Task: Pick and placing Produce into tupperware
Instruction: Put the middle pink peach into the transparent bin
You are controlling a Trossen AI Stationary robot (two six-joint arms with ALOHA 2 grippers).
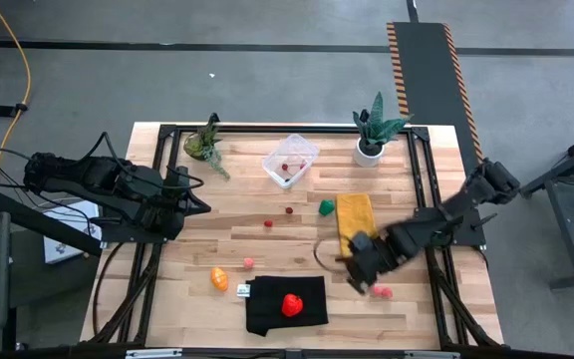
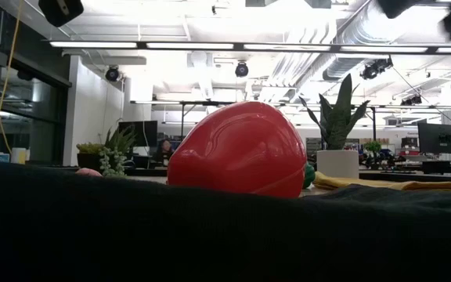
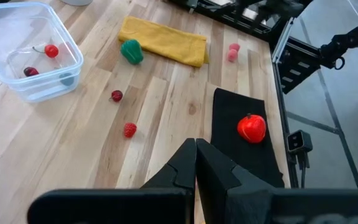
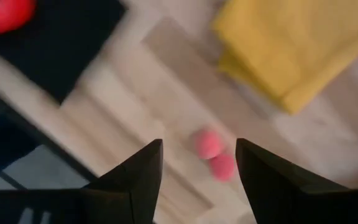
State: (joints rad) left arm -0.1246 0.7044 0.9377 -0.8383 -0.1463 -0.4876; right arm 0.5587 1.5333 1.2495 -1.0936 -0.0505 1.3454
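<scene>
Berries (image 1: 286, 168) lie in the tupperware (image 1: 290, 160), between two plants (image 1: 205, 140); red pepper (image 1: 292, 304) on cloth (image 1: 285, 305).

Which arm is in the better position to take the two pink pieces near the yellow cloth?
The right. Its gripper is open directly above the pink pieces, beside the yellow cloth. The left gripper is shut and waits far across the table.

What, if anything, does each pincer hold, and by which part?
Nothing is held. The right pincer stands open above two pink berries on the table. The left pincer is shut and empty, off to the left.
</scene>
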